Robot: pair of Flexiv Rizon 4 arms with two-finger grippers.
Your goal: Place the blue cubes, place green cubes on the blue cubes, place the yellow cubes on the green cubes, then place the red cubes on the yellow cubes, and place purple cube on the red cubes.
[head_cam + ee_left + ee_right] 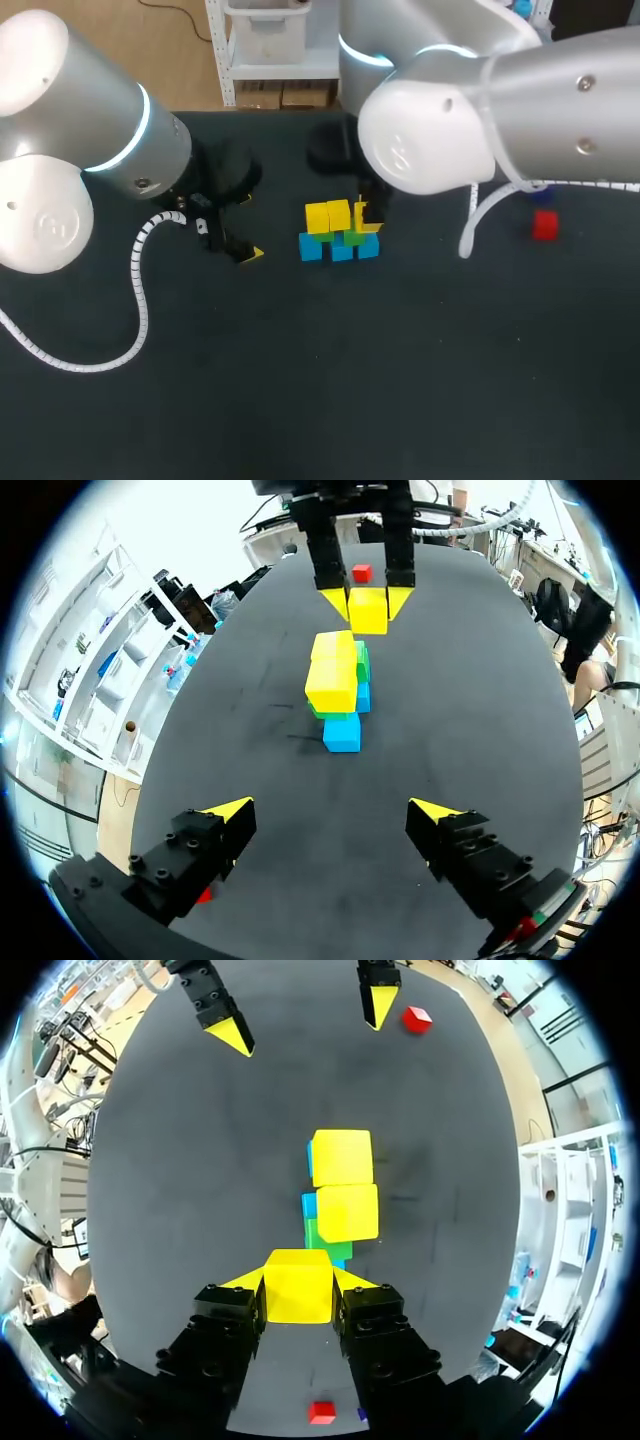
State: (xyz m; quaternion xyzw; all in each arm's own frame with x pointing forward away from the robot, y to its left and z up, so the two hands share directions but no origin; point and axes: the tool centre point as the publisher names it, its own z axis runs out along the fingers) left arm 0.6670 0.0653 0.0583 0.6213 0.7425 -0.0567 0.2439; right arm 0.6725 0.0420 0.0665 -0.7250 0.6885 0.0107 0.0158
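Dark counter [400, 390] with loose cubes.
A row of blue cubes [311, 249] sits near its middle; a red cube [544, 225] lies well apart, on the right.

Bright, even light from overhead falls on the dark matte counter [400, 380], which shows little glare. The cube stack [340, 695] casts only a faint, soft shadow beside it. The right arm [430, 140] has a shell that shines almost white in the head view.

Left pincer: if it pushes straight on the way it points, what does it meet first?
Probably the nearest blue cube or the yellow cube above it. Only bare table before that; depth is unclear.
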